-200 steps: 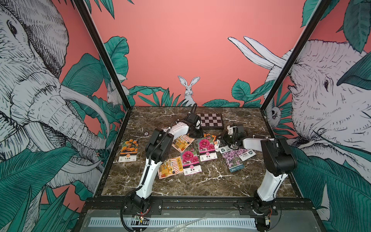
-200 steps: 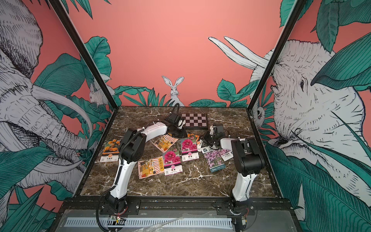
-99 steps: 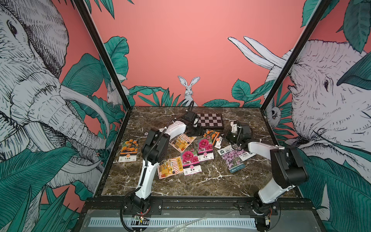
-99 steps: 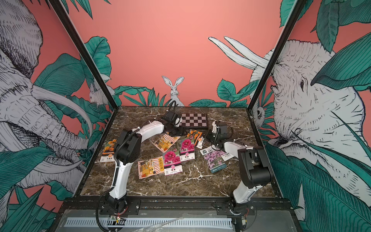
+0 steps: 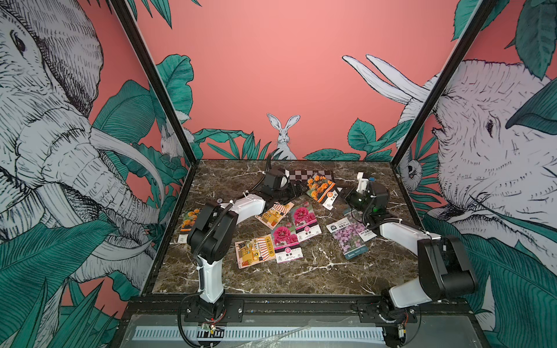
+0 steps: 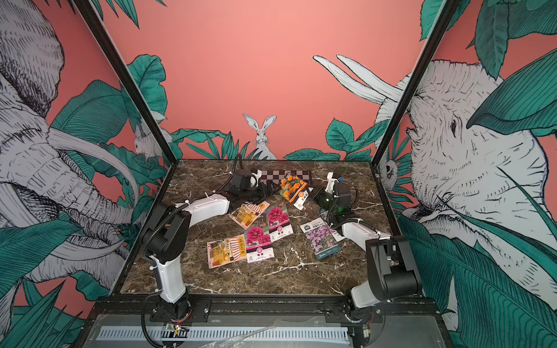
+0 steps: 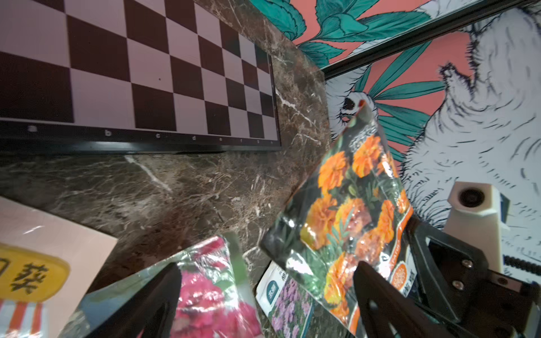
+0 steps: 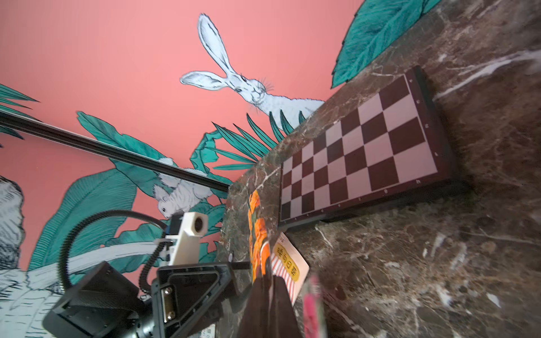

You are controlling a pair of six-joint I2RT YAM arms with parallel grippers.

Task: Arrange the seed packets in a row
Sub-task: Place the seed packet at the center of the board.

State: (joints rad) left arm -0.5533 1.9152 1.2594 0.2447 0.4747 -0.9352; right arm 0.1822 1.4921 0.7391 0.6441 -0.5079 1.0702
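The right gripper (image 5: 338, 194) is seen pressed together on the label end of a marigold packet (image 5: 320, 187). In the right wrist view that packet is caught edge-on between the jaws. It is held clear of the table (image 5: 301, 277), tilted, its long axis running away from the gripper toward the board (image 5: 310, 174) behind.

On its other side the left gripper (image 5: 300, 192) is found with jaws spread wide, just beside it; whether a finger touches cannot be told. The right arm is therefore judged the one to carry it.

The rest are scattered nearer the front, some overlapping: striped packets (image 5: 254, 251), magenta packets (image 5: 286, 244), lilac packets (image 5: 349, 241). A second marigold packet (image 5: 190, 224) lies alone at the left edge. No row is formed yet.
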